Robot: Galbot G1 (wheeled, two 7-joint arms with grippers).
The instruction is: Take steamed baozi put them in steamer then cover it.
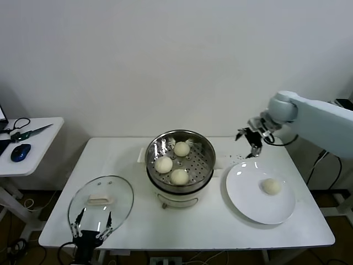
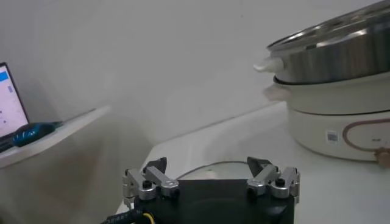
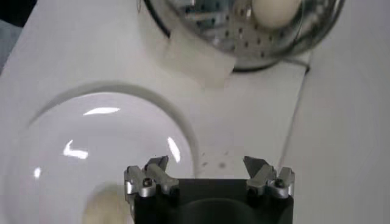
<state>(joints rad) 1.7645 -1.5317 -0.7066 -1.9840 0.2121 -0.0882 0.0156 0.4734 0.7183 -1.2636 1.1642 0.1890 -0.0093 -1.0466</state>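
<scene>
The steamer [image 1: 180, 160], a shiny perforated basket on a white pot base, stands mid-table and holds three off-white baozi [image 1: 181, 148] [image 1: 163, 164] [image 1: 178, 176]. One more baozi [image 1: 270, 186] lies on the white plate [image 1: 245, 193] to the right. My right gripper [image 1: 249, 141] hovers open and empty above the plate's far edge, between plate and steamer; its wrist view shows the plate [image 3: 91, 152], the baozi's edge [image 3: 103, 207] and the steamer [image 3: 244, 30]. The glass lid [image 1: 101, 202] lies flat at front left. My left gripper [image 1: 91, 227] is open and empty at the lid's near edge.
A small white side table [image 1: 33, 144] at the left carries a blue mouse [image 1: 20, 152], scissors [image 1: 30, 132] and a laptop edge [image 2: 11, 100]. A white wall stands behind the table. The table's front edge runs just past the lid and plate.
</scene>
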